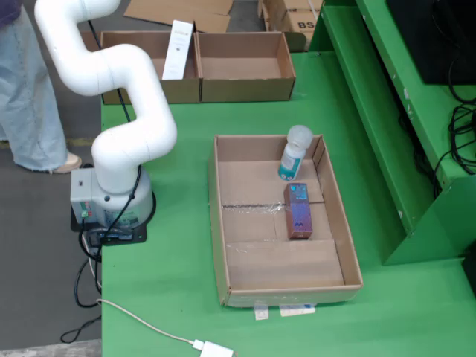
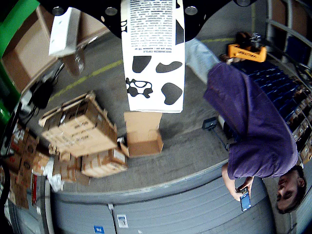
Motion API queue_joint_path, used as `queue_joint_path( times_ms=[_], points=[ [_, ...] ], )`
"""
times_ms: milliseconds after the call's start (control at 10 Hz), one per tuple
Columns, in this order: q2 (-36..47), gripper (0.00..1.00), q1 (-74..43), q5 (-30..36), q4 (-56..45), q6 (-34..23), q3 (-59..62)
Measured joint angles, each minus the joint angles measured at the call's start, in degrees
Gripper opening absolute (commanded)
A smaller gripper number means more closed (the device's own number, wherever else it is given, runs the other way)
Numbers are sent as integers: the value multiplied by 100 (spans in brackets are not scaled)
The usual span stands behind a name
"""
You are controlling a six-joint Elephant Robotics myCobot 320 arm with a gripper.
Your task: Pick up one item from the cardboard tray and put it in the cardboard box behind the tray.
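Observation:
The cardboard tray [image 1: 217, 223] lies on the green table and holds a white-capped bottle [image 1: 292, 155] standing upright and a maroon-and-blue box [image 1: 299, 211]. Behind it are two open cardboard boxes, left [image 1: 149, 88] and right [image 1: 245, 89]; a tall white box [image 1: 178, 48] stands in the left one. The white arm [image 1: 111, 67] rises out of the top left of the fixed view, so my gripper is out of sight there. In the wrist view a cow-print carton [image 2: 153, 58] hangs from my gripper [image 2: 152, 9], which is shut on it; the fingers are hidden behind it.
A person in jeans [image 1: 30, 89] stands left of the table. A cable with a white plug [image 1: 216, 348] lies at the front edge. Green shelving [image 1: 394, 111] runs along the right. The wrist view shows a person in purple [image 2: 253, 112] and stacked cartons [image 2: 83, 131].

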Motion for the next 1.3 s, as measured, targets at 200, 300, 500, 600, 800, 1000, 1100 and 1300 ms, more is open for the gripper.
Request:
queue_joint_path(
  times_ms=[200, 300, 500, 600, 800, 1000, 1100, 1300],
  points=[
    [509, 0, 105, 193, -554, 545, -282],
    [870, 0, 149, 202, -862, 870, -352],
    [1476, 0, 211, 202, -1493, 1152, -1002],
    [1819, 0, 211, 211, -1810, 1152, -1310],
    [2056, 0, 185, 255, -2522, 1090, -1345],
    [1520, 0, 26, 325, -3067, 800, -809],
    [1283, 0, -141, 334, -3313, 624, -554],
    [1054, 0, -255, 334, -3858, 422, -35]
  ],
)
